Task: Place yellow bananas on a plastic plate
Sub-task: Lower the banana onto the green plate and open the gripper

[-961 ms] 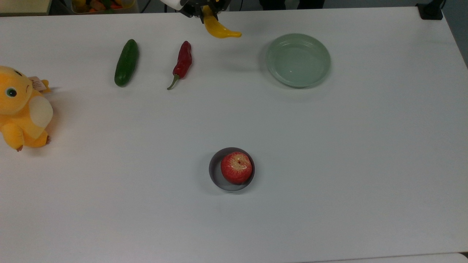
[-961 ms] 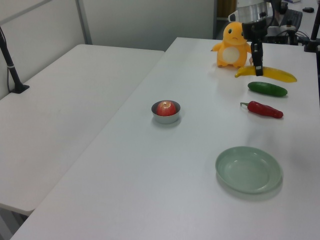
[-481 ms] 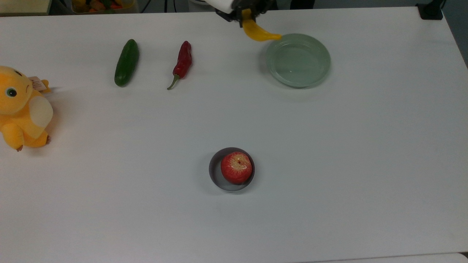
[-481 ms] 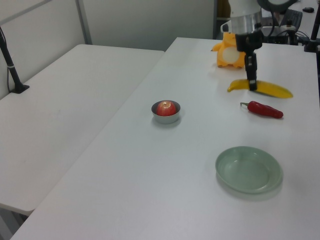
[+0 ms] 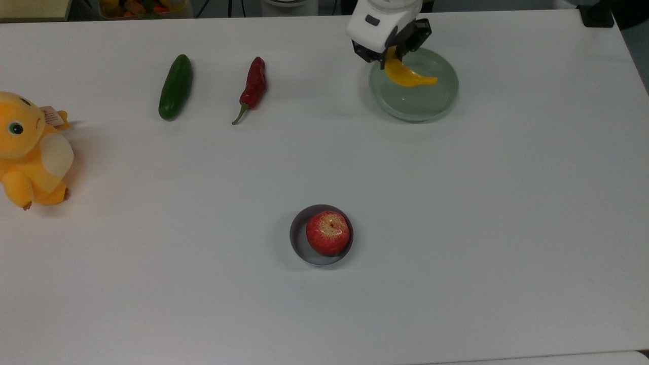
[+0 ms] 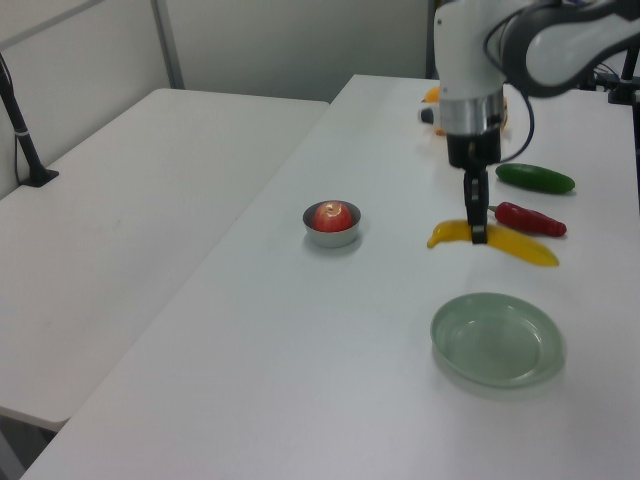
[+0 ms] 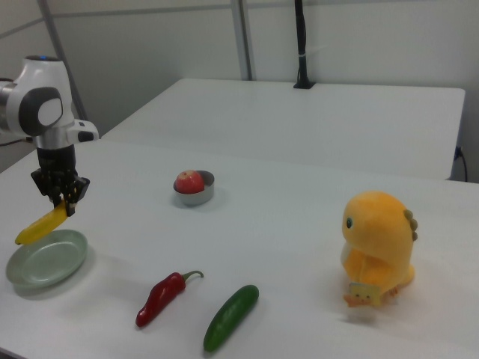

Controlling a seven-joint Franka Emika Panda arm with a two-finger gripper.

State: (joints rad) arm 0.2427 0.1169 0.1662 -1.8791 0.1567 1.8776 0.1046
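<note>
I have the gripper (image 6: 478, 232) clamped on the banana (image 5: 405, 77), its two fingers pinching the fruit near its middle, and the banana hangs in the air over the plate (image 5: 441, 104) without touching it. In the right view the banana (image 7: 41, 225) tilts down toward the right view's left, just above the plate (image 7: 45, 263). On the table (image 5: 456, 228) I also see a cucumber (image 5: 175, 87) and a chili pepper (image 5: 252, 87) side by side, an apple (image 5: 328, 232) in a grey bowl (image 5: 300, 248), and a yellow plush toy (image 5: 29, 148) well apart from the plate.
</note>
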